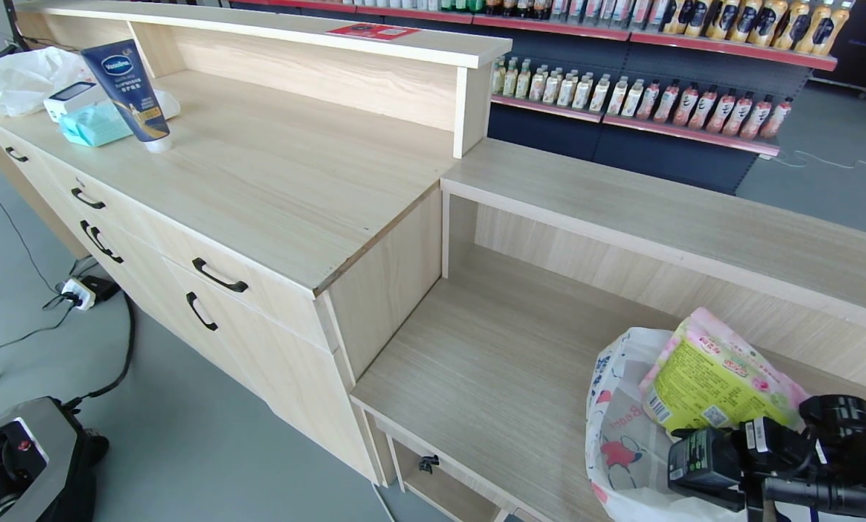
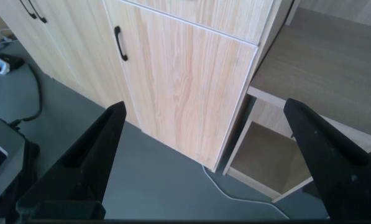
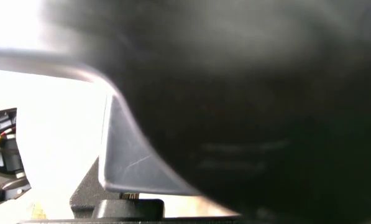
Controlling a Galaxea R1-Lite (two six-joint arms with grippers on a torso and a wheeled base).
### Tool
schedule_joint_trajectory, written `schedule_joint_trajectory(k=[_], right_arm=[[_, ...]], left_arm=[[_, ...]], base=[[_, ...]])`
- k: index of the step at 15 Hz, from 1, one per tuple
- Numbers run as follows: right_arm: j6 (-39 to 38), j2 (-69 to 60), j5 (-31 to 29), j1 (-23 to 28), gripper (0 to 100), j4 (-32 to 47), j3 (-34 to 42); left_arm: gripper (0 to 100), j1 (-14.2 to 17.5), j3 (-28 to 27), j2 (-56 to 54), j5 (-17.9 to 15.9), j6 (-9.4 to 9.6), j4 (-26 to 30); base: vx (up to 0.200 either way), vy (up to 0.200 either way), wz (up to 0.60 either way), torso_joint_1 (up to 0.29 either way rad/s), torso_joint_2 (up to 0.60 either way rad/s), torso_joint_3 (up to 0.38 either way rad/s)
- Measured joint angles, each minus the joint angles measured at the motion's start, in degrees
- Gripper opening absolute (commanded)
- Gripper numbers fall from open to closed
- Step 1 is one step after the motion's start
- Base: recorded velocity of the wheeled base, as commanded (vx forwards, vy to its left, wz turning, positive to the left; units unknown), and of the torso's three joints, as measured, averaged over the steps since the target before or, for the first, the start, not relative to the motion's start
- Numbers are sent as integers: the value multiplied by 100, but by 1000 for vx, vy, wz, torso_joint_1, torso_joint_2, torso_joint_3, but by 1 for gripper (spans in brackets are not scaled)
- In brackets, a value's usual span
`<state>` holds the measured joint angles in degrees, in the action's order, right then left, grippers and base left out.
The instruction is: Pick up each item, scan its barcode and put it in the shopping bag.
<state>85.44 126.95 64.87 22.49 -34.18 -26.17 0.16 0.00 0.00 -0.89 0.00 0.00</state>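
Note:
A yellow-green and pink packet [image 1: 715,377] sticks up out of the mouth of the white printed shopping bag [image 1: 621,435] on the low shelf at the right. My right gripper [image 1: 704,464] hovers at the bag's near side, just below the packet. Far off on the high counter, a blue tube [image 1: 132,90] stands beside a teal pack [image 1: 96,125] and a white scanner [image 1: 74,98]. My left gripper [image 2: 204,168] hangs open and holds nothing, well above the grey floor and back from the cabinet door [image 2: 185,81].
A crumpled white plastic bag [image 1: 16,80] lies at the counter's far left end. Drawers with black handles [image 1: 219,275] front the counter. Cables and a power strip [image 1: 77,292] lie on the floor. Shelves of bottles [image 1: 643,94] stand behind.

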Motion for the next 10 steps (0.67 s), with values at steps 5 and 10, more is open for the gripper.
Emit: schedule_joint_trajectory(k=[5,10], right_arm=[[33,87,-11,5,100,0,-1],[28,107,-16,7,100,27,-1]], left_arm=[[100,0,0,0,0,0,0],[100,0,0,0,0,0,0]], base=[[0,0,0,0,0,0],[0,0,0,0,0,0]])
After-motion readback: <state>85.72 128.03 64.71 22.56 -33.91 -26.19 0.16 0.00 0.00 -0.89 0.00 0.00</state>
